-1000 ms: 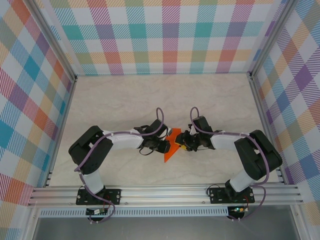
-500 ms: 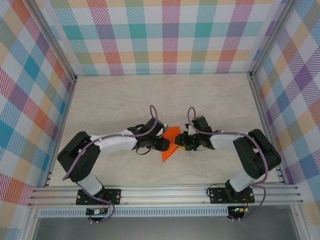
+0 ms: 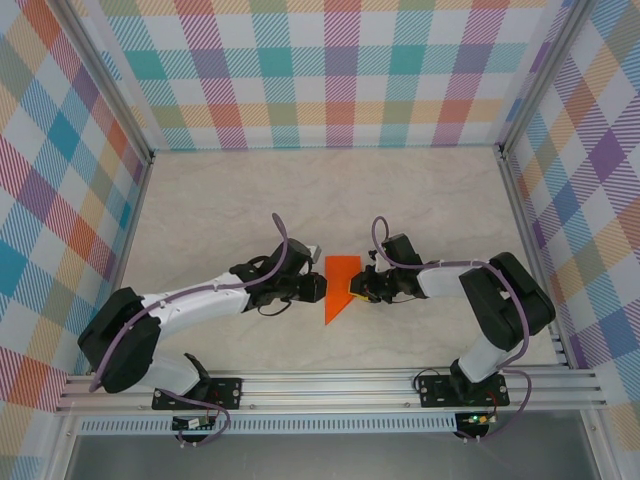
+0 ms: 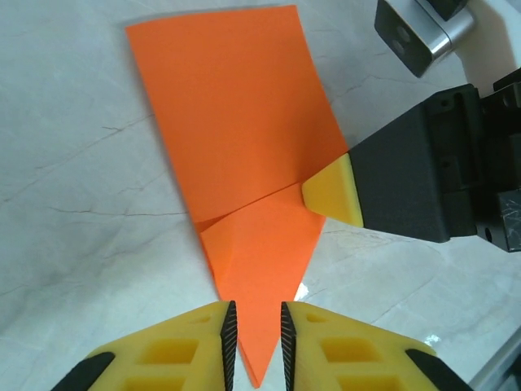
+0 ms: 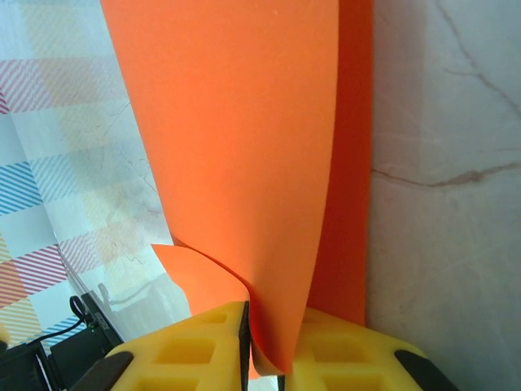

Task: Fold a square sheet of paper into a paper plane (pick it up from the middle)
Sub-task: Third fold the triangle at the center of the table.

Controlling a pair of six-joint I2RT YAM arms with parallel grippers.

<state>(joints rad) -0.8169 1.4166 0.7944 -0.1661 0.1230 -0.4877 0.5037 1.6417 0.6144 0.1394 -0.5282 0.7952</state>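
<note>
Marble tabletop (image 3: 220, 200) carries the orange paper (image 3: 340, 288), already narrowed to a point (I reckon wings and final creases remain). Right gripper (image 5: 264, 330) clamps its right edge. Left gripper (image 4: 258, 322) hovers partly open by its left edge, gripping nothing.

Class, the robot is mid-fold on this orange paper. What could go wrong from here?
1. The right fingers pinch a lifted, curling flap of the paper; pulling could tear it or crease it off-line.
2. The left fingers are raised clear of the paper; lowering them again may crumple it.
3. The wide end lies unpinned, so the paper may slide.
</note>
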